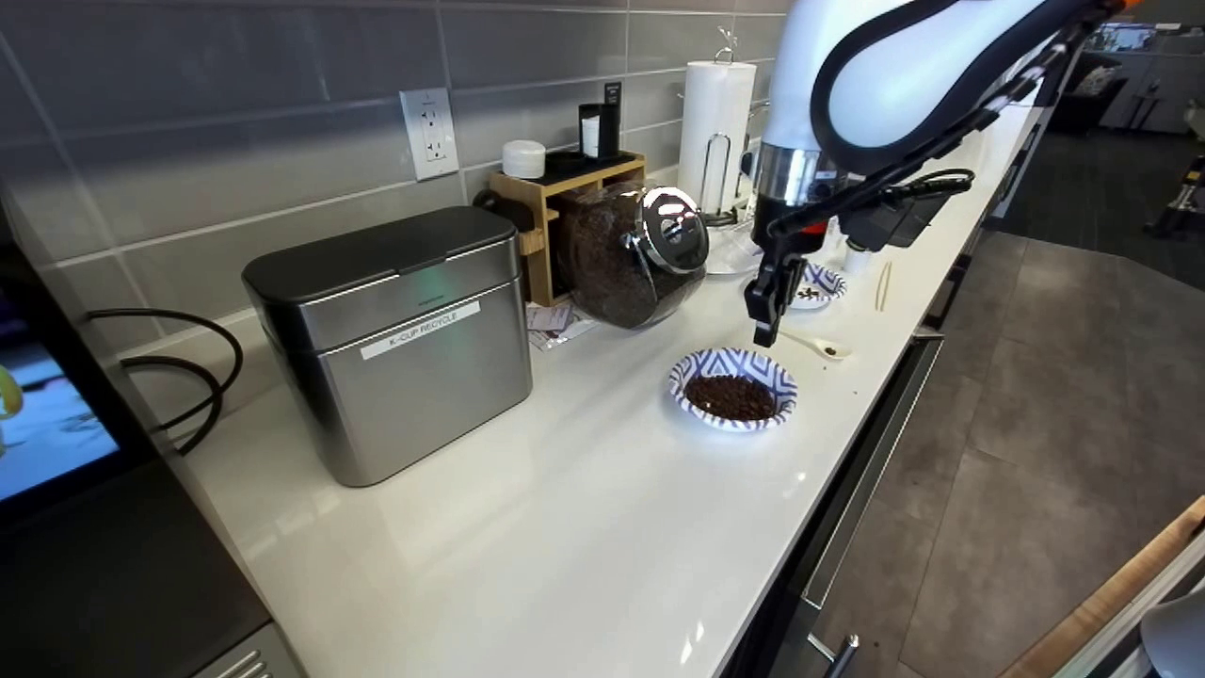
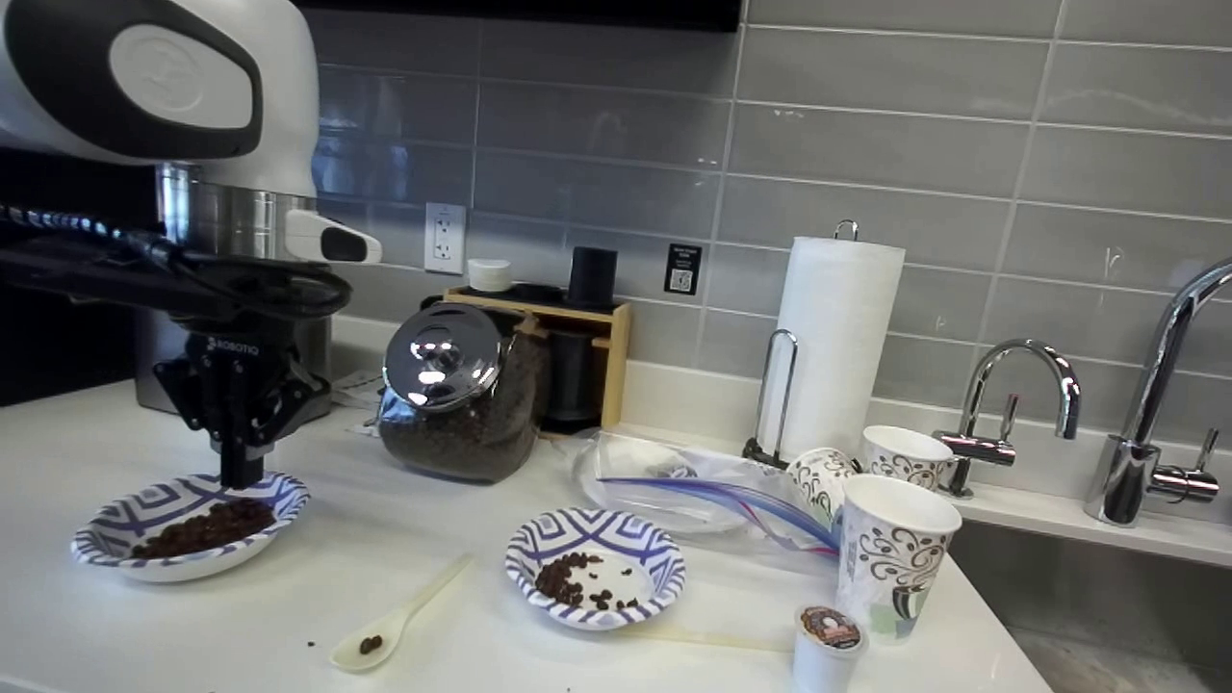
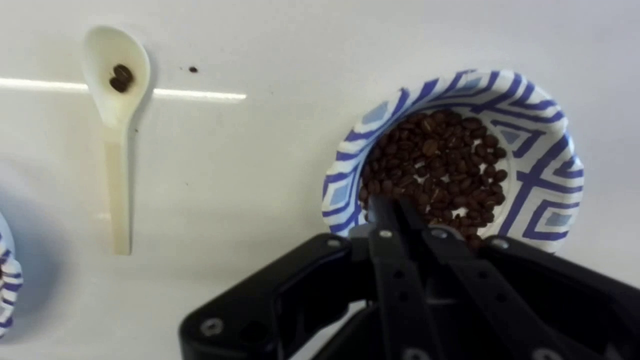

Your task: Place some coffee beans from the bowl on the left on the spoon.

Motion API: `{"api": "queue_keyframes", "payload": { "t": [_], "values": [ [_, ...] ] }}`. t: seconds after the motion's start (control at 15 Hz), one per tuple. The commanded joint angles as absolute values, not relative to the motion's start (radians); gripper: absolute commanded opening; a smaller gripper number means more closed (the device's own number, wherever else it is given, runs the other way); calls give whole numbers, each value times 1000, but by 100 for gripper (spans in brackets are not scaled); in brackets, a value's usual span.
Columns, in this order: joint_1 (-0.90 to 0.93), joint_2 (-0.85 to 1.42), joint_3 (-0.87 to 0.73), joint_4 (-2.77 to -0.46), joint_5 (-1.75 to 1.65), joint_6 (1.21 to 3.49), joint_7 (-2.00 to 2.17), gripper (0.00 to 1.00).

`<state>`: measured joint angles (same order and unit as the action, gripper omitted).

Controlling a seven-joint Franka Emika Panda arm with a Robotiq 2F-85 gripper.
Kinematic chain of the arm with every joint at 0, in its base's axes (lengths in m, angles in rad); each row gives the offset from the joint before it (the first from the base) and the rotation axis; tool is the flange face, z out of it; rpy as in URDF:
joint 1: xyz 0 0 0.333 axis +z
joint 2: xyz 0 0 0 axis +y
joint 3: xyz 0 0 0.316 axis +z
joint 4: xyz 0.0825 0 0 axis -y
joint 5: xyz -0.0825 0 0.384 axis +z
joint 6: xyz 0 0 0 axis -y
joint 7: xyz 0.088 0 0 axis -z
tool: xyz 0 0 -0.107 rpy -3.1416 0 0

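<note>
At the front of an exterior view, a single-serve coffee pod (image 2: 828,630) is standing upright on the white desk (image 2: 481,664), with a paper cup (image 2: 895,558) rising just behind it. Well apart from them, a pale spoon (image 2: 390,631) is lying with its hollow facing up, and two coffee beans (image 2: 371,645) are resting in it. A sparser patterned bowl (image 2: 597,531) is sitting between the spoon and the cup, holding a scatter of dark beans (image 2: 560,582). In the wrist view, a dark speck (image 3: 193,69) is lying on the desk between the spoon and the fuller blue-and-white bowl (image 2: 154,510).

Beyond the spoon, that fuller bowl is carrying a large heap of coffee beans (image 2: 207,529). The end effector (image 2: 241,476) is hanging above it, apart from the heap; its black fingers (image 3: 382,215) are pressing together, and whether a bean is sitting between the tips cannot be told.

Farther back, a clear zip bag (image 2: 731,500) is lying behind the sparser bowl, and a chrome-lidded jar (image 2: 472,438) with dark contents is sitting just beside a small wooden shelf (image 2: 614,375). A steel bin (image 1: 433,395) labelled K-CUP RECYCLE and an upright paper towel roll (image 2: 837,337) are standing near the tiled wall (image 2: 885,144), which is carrying a power outlet (image 2: 444,238).
</note>
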<state>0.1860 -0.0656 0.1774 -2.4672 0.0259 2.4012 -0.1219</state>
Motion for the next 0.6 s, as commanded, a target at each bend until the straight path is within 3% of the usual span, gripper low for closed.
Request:
{"api": "queue_keyframes", "payload": {
  "t": [0.0, 0.53],
  "values": [
    [149, -130, 134, -2505, 26, 2302, -132, 2],
    [69, -132, 44, -2545, -21, 2331, -166, 2]
  ]
}}
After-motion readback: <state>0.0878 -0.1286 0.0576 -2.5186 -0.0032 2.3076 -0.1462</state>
